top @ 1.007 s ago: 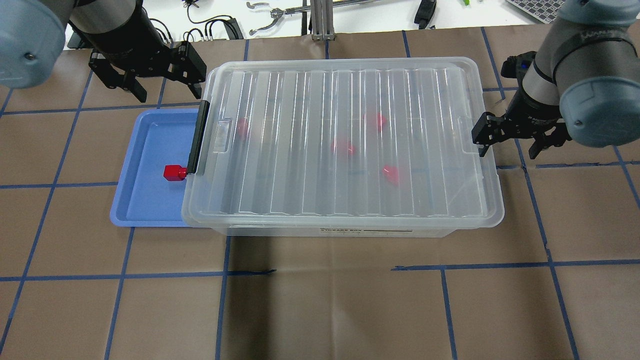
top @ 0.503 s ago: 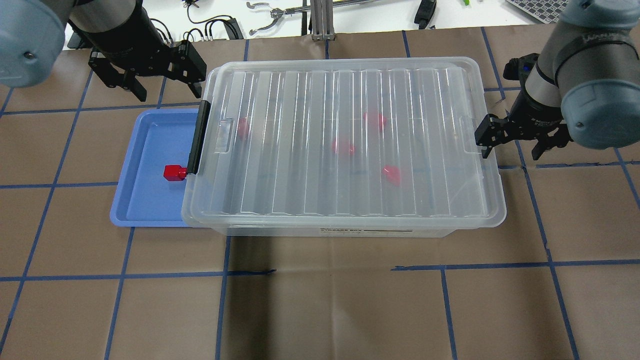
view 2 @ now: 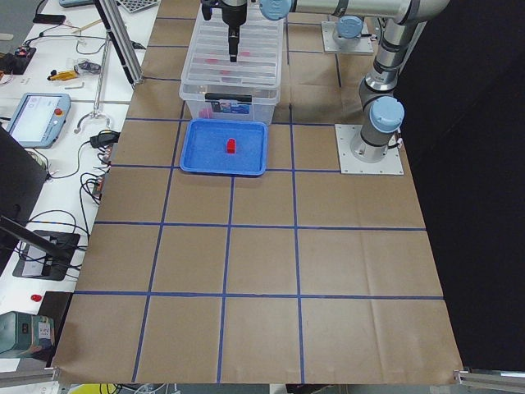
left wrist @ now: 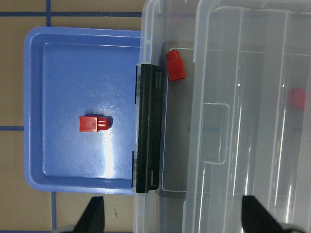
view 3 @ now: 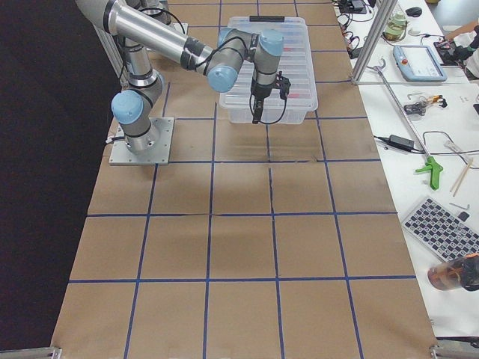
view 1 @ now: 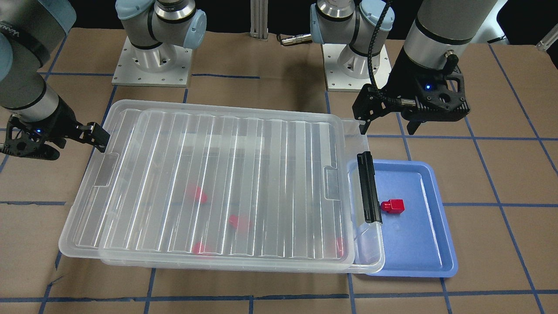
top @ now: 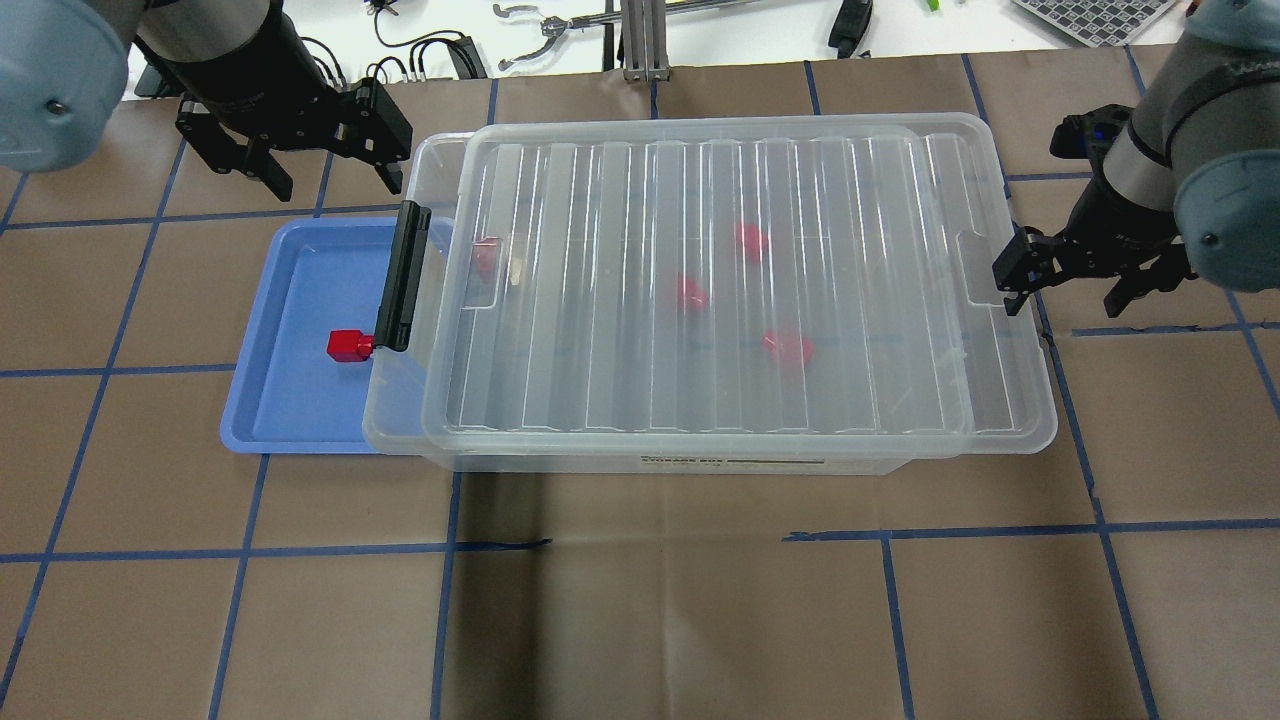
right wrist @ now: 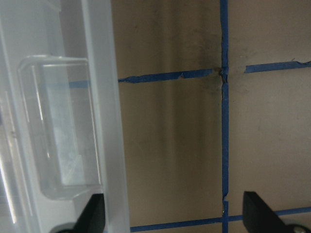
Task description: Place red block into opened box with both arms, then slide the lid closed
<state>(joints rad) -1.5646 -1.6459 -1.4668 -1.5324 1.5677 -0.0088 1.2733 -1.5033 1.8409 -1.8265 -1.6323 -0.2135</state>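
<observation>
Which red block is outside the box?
The red block on the blue tray, next to the black latch; the others lie inside the box.

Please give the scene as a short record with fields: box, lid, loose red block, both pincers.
box: beside the blue tray, four red blocks inside
lid: on the box, offset toward the right pincer; strip by the latch uncovered
red block: in the tray, near the latch
left pincer: open, empty, by the box's latch corner
right pincer: open, at the lid's end

2 cameras looked down from opposite sides of the table (top: 640,620); 2 watched distantly from its ends; 2 wrist cameras hung close. All shared the lid (top: 600,350).
</observation>
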